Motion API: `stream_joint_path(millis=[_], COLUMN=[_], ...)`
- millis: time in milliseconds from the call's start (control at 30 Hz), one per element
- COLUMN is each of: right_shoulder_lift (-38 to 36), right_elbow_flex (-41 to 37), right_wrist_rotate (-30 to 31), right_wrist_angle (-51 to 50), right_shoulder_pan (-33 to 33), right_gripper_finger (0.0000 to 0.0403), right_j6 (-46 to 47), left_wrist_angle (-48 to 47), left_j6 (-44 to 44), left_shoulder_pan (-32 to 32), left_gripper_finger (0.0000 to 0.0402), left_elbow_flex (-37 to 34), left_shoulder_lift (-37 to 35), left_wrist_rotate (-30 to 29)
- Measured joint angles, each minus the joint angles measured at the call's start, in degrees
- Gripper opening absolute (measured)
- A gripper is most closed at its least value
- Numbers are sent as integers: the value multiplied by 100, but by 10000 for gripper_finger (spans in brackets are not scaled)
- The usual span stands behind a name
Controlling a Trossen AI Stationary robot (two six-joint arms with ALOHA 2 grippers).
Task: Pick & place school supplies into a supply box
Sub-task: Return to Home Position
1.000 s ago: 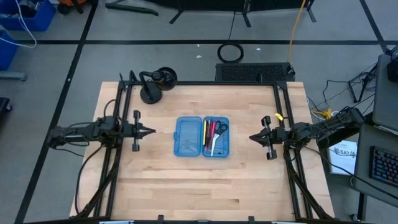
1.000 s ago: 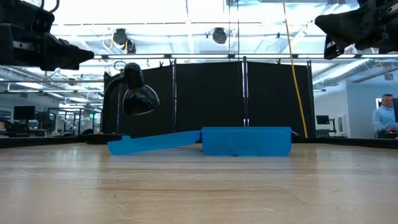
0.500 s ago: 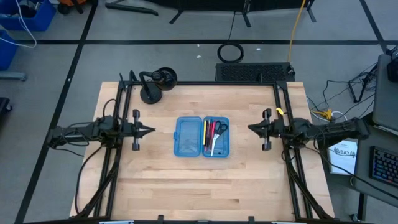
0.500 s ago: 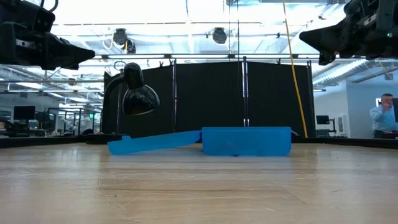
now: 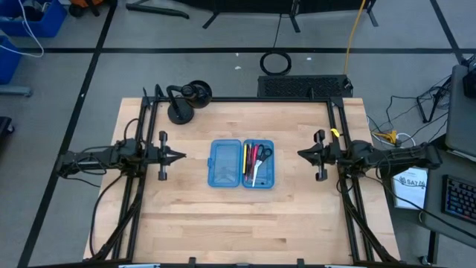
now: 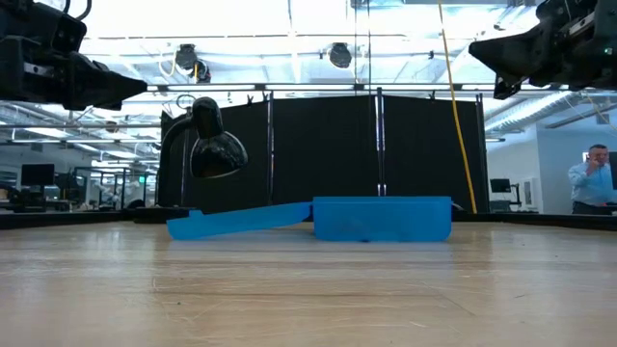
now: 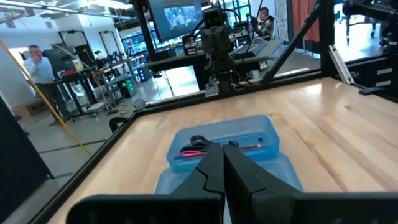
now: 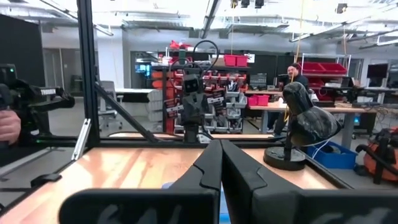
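Note:
The translucent blue supply box (image 5: 242,163) lies open near the table's middle, the right half flat on the wood, the lid slanting up to the hinge; it also shows in the low view (image 6: 382,219) and the left wrist view (image 7: 222,142). Its right half holds the school supplies (image 5: 256,159): a yellow pencil, pink markers, black-handled scissors, dark pens. My left gripper (image 5: 183,156) hangs shut in the air to the box's left, pointing at it. My right gripper (image 5: 300,155) hangs shut in the air to the box's right, also pointing at it. Neither touches anything.
A black desk lamp (image 5: 186,100) stands at the table's far left corner. Black frame rails (image 5: 141,141) run along the left and right sides of the table. Bare wood lies in front of the box toward the near edge. A person (image 6: 586,180) stands far behind the table.
My right gripper has moved a little toward the far edge, turning level so it points straight at the box, then has eased back slightly. The left arm and the box have kept still.

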Motion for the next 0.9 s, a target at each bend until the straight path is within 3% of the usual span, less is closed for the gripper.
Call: stream_joint_path(millis=[433, 667, 900], right_shoulder_lift=[-110, -110, -103], right_elbow_flex=[0, 0, 0], right_wrist_rotate=[-2, 31, 31], right_wrist_angle=[-105, -248, -421], right_shoulder_pan=[83, 84, 83], right_gripper_finger=[0, 0, 0], right_j6=[-166, -172, 513], left_wrist_angle=[-8, -14, -15], left_j6=[-158, -1053, -1191], left_shoulder_pan=[0, 0, 0], left_gripper_finger=[1, 22, 29], left_elbow_flex=[0, 0, 0], left_shoulder_lift=[7, 9, 9], left_wrist_rotate=[242, 103, 103])
